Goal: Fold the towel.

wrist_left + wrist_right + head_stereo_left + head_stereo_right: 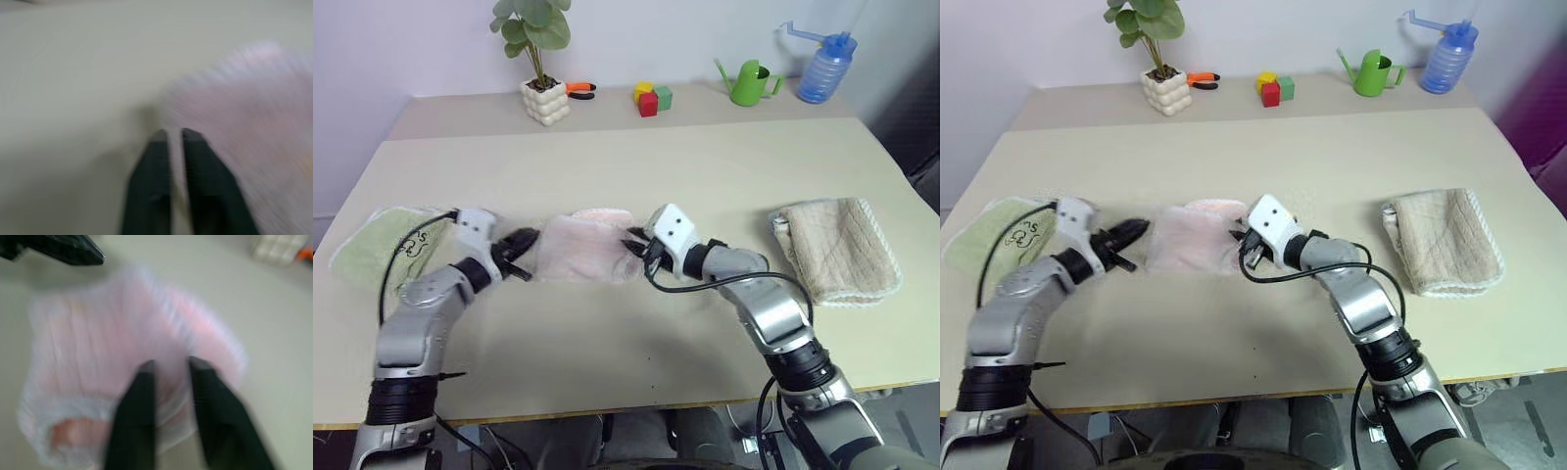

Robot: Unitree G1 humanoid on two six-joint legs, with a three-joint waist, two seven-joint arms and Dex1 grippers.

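The pink towel (pixel 585 247) lies bunched in the middle of the table (pixel 626 157), its long axis running from 9 to 3 o'clock. It is soft terry with a paler edge. The left gripper (pixel 521 257) is at its 9 o'clock end, fingers slightly apart, holding nothing. The right gripper (pixel 636 250) is at its 3 o'clock end, fingers parted over the cloth.

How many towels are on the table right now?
3: the pale pink towel between the two grippers, a light green towel at the table's left edge, and a beige waffle towel on the right.

Left hand (pixel 523 257), right hand (pixel 636 247): fingers parted.
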